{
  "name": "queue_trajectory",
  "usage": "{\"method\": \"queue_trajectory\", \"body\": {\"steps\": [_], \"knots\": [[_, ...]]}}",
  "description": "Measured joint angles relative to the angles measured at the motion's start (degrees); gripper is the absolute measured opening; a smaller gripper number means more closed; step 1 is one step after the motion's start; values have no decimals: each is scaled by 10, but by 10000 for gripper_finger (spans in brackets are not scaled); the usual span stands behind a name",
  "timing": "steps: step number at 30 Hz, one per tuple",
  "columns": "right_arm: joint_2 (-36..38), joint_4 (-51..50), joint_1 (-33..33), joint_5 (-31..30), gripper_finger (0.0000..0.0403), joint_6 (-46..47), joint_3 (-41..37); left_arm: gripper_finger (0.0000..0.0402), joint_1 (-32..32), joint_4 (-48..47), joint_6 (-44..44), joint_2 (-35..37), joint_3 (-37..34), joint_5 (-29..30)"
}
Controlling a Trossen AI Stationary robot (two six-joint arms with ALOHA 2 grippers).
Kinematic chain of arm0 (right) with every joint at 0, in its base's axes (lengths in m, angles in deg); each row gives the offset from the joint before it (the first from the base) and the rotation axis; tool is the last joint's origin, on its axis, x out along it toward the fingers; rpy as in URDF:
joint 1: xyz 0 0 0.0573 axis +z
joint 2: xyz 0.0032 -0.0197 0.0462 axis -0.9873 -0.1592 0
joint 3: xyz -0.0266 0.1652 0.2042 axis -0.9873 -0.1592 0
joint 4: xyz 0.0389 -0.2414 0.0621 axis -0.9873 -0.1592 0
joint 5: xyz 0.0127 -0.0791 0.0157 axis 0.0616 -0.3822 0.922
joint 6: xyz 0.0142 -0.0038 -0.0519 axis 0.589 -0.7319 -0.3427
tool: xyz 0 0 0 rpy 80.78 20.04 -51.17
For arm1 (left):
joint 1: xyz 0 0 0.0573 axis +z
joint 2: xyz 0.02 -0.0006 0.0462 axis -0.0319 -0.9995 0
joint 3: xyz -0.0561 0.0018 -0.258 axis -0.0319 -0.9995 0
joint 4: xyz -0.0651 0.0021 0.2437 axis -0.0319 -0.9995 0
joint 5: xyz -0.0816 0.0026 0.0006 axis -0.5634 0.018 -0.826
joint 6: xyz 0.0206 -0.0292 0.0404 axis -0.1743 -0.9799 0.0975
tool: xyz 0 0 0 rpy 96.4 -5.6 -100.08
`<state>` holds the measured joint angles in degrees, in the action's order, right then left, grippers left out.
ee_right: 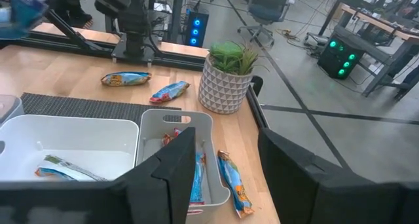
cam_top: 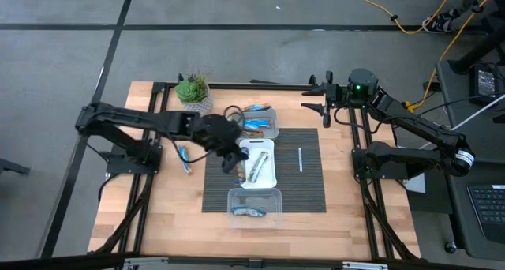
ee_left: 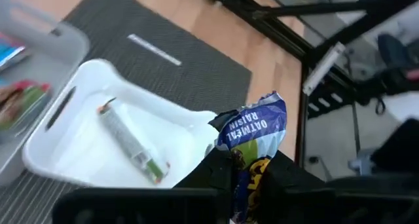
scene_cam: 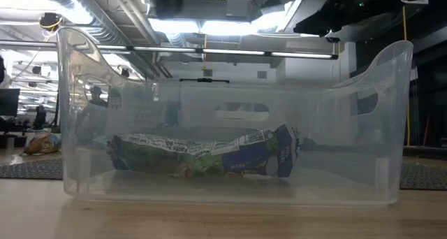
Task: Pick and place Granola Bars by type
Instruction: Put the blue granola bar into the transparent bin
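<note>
Where the bench [cam_top: 158,223] comes nearest in the low view, one clear tub [scene_cam: 230,190] fills the frame and holds one green, white and blue wrapped bar [scene_cam: 202,155]; from above, the same clear tub [cam_top: 254,204] stands at the near edge of the dark mat [cam_top: 304,179].

Behind it, one white tub [cam_top: 259,161] holds one green-and-white bar [ee_left: 131,142]. The left gripper [cam_top: 231,161] hangs over this tub's left rim, its fingers [ee_left: 216,168] clamped on one blue bar [ee_left: 252,135] printed "OATMEAL RAISIN"; the lower end of that bar is hidden between the fingers.

Farther back, one grey tub [cam_top: 260,121] holds several bars; their count cannot be made out, because the right arm's fingers [ee_right: 173,165] cover part of them in the right wrist view. One bar [ee_right: 234,183] lies on the bench just beside that tub, and two bars [ee_right: 126,78] [ee_right: 169,91] lie on the bench left of the mat. One thin white stick [cam_top: 300,159] lies on the mat.

The right gripper [cam_top: 319,96] waits at the far bench edge, fingers partly open and empty. One potted plant [cam_top: 192,90] stands at the far left.
</note>
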<state>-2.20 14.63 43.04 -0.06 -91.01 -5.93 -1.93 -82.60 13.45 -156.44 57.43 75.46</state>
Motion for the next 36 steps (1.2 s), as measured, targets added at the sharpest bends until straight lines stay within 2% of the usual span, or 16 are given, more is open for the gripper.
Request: {"method": "queue_trajectory", "body": {"steps": [7,14,20,29,36], "knots": [[0,0,0,0,168,0,0,22,1,-42,79,-70,81,-59],[0,-2,0,0,168,0,0,22,-13,-70,101,-99,91,-94],[0,-4,0,0,168,0,0,22,-45,-91,134,-127,91,-79],[0,-5,0,-1,168,-2,0,22,-85,-85,154,-206,91,-70],[0,-5,0,-1,168,-1,0,22,-100,6,151,-248,91,-73]]}}
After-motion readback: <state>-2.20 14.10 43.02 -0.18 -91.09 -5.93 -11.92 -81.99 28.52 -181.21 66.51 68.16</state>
